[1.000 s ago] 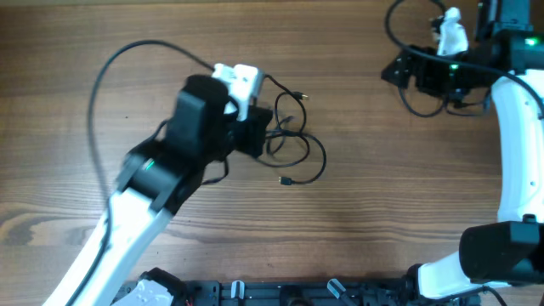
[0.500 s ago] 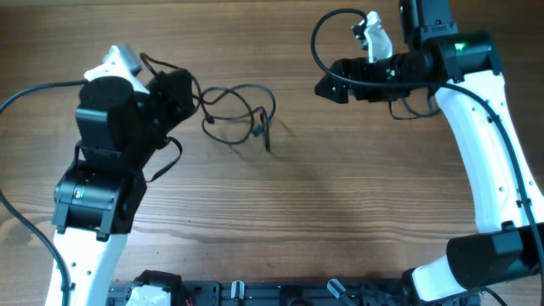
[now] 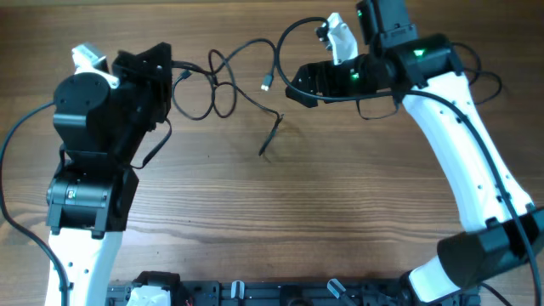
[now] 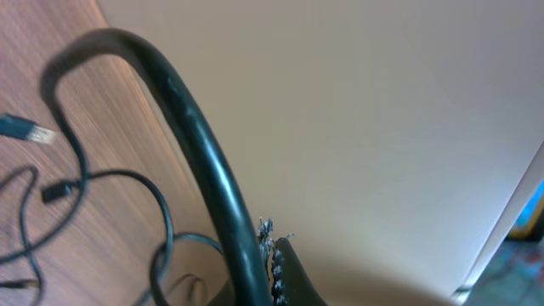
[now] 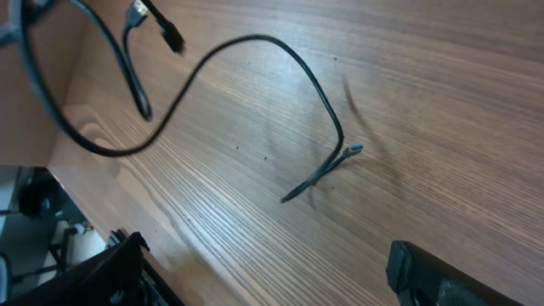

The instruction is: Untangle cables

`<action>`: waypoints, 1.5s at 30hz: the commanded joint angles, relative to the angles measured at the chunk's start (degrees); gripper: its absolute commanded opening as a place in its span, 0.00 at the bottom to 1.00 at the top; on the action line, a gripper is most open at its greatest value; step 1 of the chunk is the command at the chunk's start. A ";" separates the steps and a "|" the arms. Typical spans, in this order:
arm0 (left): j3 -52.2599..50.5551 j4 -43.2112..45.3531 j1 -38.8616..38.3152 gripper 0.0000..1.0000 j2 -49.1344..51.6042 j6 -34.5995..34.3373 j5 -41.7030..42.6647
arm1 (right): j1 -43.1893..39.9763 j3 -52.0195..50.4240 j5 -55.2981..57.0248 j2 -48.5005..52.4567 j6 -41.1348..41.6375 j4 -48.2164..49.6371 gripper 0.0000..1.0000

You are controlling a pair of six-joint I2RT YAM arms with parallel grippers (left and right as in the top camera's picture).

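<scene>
The cables point(image 3: 217, 85) are thin black cords looped together at the table's upper middle. One plug point(image 3: 266, 83) hangs near my right gripper, and another cord end point(image 3: 270, 136) trails down onto the wood. My left gripper point(image 3: 172, 72) is shut on a cable at the tangle's left side. In the left wrist view that cable point(image 4: 191, 144) runs close and blurred into the jaws of the left gripper point(image 4: 268, 274). My right gripper point(image 3: 293, 87) stands open just right of the loops. In the right wrist view the right gripper point(image 5: 272, 280) has nothing between its fingers, with a cord end point(image 5: 340, 157) beyond.
The thicker black wire point(image 3: 17, 144) of the left arm loops off the left side. The right arm's own wires point(image 3: 382, 106) hang beside its wrist. A black rail point(image 3: 280, 293) runs along the table's front edge.
My left gripper has drawn the cables up and to the left, stretching the loops out. My right gripper has come left and down to the tangle's right side, still open.
</scene>
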 commanded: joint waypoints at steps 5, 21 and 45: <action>0.09 0.39 1.57 0.04 -0.59 -15.54 -1.64 | 5.53 -0.63 -10.19 5.86 0.59 7.19 0.94; 0.09 -1.84 1.55 0.04 -0.55 -15.56 0.13 | 15.13 -0.66 -8.66 10.34 0.81 26.01 0.43; 0.07 -32.02 1.55 0.04 14.45 33.35 -3.93 | 0.11 -0.15 -2.67 -6.21 8.15 18.08 0.04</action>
